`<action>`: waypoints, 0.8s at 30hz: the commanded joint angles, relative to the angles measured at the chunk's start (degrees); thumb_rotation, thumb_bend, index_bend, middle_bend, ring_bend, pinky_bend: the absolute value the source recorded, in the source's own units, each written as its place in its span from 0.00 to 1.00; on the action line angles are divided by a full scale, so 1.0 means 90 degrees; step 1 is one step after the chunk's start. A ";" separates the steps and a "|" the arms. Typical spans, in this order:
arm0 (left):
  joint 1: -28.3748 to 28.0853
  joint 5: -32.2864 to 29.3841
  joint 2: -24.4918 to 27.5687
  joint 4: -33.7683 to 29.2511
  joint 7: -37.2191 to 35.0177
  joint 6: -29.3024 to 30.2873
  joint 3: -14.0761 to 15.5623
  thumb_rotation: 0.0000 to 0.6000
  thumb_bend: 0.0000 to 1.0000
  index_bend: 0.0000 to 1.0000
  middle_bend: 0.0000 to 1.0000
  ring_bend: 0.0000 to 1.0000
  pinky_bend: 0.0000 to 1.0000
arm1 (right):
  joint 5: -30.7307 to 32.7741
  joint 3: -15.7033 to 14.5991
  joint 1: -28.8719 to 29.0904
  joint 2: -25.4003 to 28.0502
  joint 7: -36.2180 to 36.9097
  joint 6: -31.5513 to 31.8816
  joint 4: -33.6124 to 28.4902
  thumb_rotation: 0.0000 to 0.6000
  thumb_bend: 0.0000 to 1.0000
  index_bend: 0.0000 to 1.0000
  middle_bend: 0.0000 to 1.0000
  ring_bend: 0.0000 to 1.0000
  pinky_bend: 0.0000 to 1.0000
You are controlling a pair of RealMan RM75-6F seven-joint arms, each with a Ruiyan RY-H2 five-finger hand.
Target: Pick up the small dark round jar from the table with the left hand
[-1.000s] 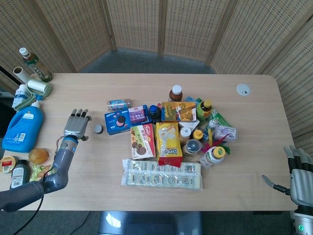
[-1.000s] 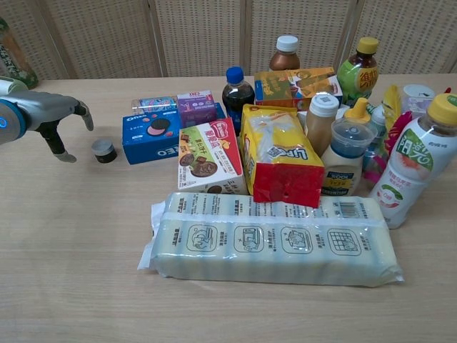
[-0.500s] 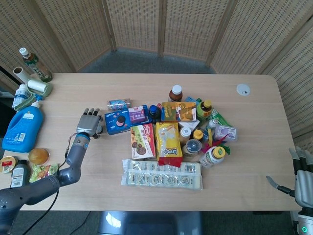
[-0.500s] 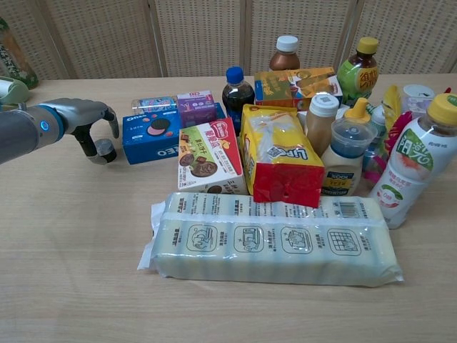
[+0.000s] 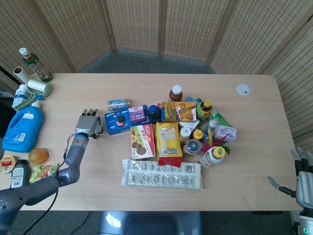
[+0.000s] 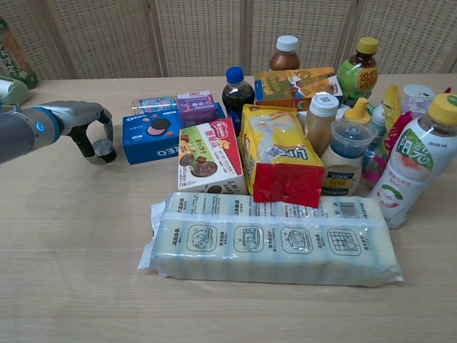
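Observation:
The small dark round jar (image 6: 106,151) with a grey lid stands on the table (image 6: 71,250), just left of the blue Oreo box (image 6: 151,136). My left hand (image 6: 80,120) has come in from the left and curls over it. The thumb touches its left side and a finger bends down onto its right edge, pinching it. In the head view the left hand (image 5: 86,124) hides part of the jar (image 5: 99,130). My right hand (image 5: 303,180) hangs off the table's lower right corner with its fingers apart and holds nothing.
A dense cluster of snack boxes, bottles and a yellow bag (image 6: 278,153) fills the table's middle, starting right of the jar. A long paper towel pack (image 6: 275,243) lies in front. A blue detergent jug (image 5: 23,128) and other bottles stand at the far left edge.
The left hand moved right to the jar, then its thumb and finger closed in around it. The jar has stayed in place on the table. The right hand shifted slightly.

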 commanded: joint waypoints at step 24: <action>0.0107 0.0128 -0.0065 0.0032 -0.0259 0.0273 -0.0112 1.00 0.27 0.64 0.05 0.03 0.00 | -0.0002 0.0034 -0.0023 -0.0032 0.0126 -0.0060 0.0103 0.56 0.15 0.00 0.00 0.00 0.00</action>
